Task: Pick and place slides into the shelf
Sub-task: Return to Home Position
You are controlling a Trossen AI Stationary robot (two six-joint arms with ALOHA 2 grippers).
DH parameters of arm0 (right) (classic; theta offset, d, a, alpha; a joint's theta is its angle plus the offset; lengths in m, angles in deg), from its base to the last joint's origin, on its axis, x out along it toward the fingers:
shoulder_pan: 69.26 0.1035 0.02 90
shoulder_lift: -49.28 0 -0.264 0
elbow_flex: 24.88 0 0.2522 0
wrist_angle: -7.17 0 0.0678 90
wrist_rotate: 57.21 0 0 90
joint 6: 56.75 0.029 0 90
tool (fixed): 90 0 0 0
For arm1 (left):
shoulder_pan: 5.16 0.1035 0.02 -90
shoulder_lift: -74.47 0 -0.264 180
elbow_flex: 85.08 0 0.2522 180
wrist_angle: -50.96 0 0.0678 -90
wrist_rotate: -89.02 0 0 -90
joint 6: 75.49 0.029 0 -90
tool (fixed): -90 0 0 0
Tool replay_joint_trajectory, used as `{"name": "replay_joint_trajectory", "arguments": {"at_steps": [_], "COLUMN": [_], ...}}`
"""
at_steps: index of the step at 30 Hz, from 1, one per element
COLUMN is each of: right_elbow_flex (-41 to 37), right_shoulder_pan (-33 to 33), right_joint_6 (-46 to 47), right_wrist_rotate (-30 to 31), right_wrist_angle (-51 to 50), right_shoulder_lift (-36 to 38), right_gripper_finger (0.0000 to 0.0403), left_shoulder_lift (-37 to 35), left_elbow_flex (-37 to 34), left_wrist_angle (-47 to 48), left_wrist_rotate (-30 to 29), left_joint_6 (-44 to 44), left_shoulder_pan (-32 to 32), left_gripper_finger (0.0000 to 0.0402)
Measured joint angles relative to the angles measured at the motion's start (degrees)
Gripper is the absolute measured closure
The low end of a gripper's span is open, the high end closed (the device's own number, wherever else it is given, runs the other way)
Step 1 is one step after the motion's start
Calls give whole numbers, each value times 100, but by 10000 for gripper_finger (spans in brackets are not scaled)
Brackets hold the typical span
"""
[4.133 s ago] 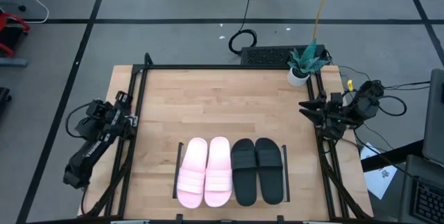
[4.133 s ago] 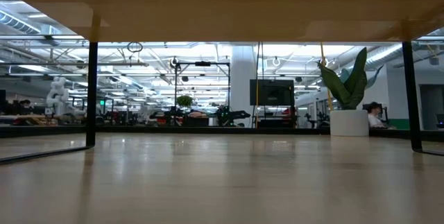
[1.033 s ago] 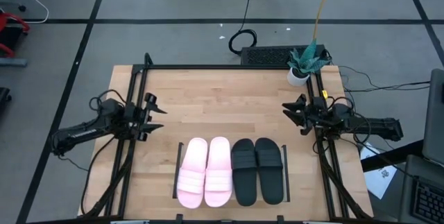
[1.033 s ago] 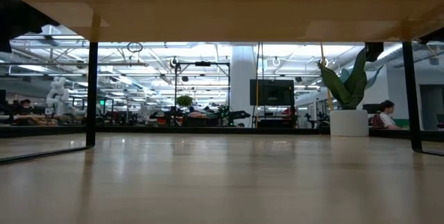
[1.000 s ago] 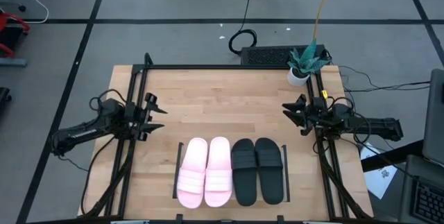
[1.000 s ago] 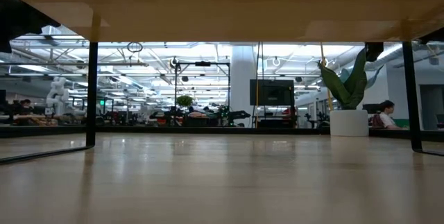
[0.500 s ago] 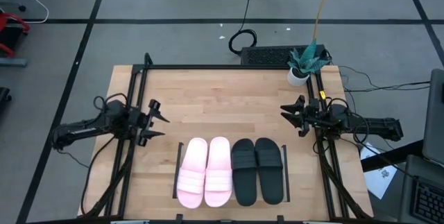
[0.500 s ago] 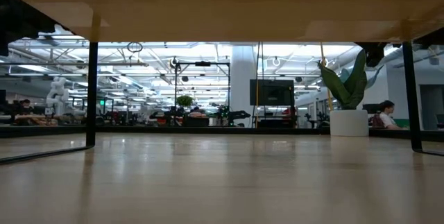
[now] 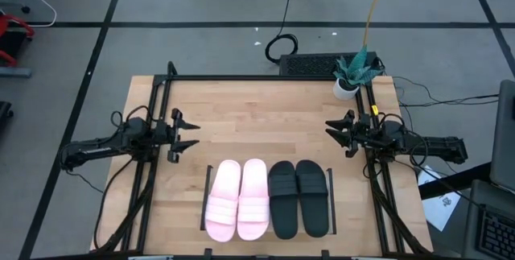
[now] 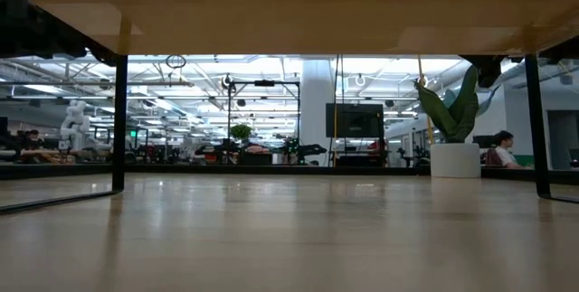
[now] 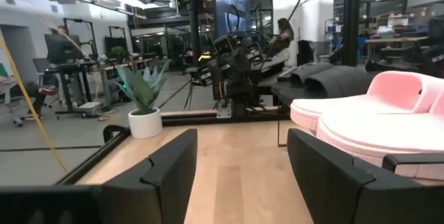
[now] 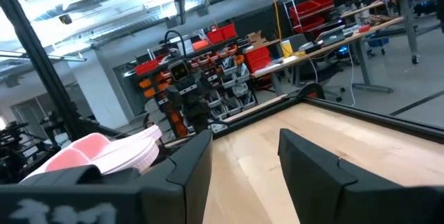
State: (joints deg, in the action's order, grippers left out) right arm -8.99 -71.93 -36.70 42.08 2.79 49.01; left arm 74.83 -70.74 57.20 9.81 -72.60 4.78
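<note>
All four slides sit on the shelf (image 9: 331,197) at the 6 o'clock edge of the worktop (image 9: 257,119). The pink slides (image 9: 237,200) lie side by side toward 7 o'clock. The black slides (image 9: 299,198) lie just beside them toward 5 o'clock. The inner pink and inner black sandals are close, though whether they touch cannot be told. The shelf's thin black rails stand just outside each pair.

Neither arm is near them. The left gripper (image 9: 193,134) hangs at 9 o'clock over the worktop's edge and points toward the centre. Its fingers (image 11: 170,175) are spread apart and hold nothing. The right gripper (image 9: 330,134) is at 3 o'clock, facing the left one across bare wood. Its fingers (image 12: 316,161) are likewise parted and empty.

A potted plant (image 9: 350,75) stands at the 1 o'clock corner, well apart from the shelf. In the low view a person (image 10: 496,147) shows in the room beyond the plant — far behind the worktop.
</note>
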Motion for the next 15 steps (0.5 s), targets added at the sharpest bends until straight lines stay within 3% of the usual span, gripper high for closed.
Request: {"name": "replay_joint_trajectory", "arguments": {"at_steps": [7,15], "right_elbow_flex": [2,0], "right_shoulder_pan": [0,0], "right_joint_6": [-302,-98], "right_wrist_rotate": [-6,-10], "right_wrist_angle": [-57,-66], "right_shoulder_lift": [0,0], "right_gripper_finger": [245,245], "left_shoulder_lift": [2,1], "left_elbow_flex": [0,0], "left_wrist_angle": [164,179], "left_wrist_rotate": [-30,-30], "left_joint_6": [82,-511], "left_shoulder_pan": [-76,-81], "left_gripper_finger": [174,174]}}
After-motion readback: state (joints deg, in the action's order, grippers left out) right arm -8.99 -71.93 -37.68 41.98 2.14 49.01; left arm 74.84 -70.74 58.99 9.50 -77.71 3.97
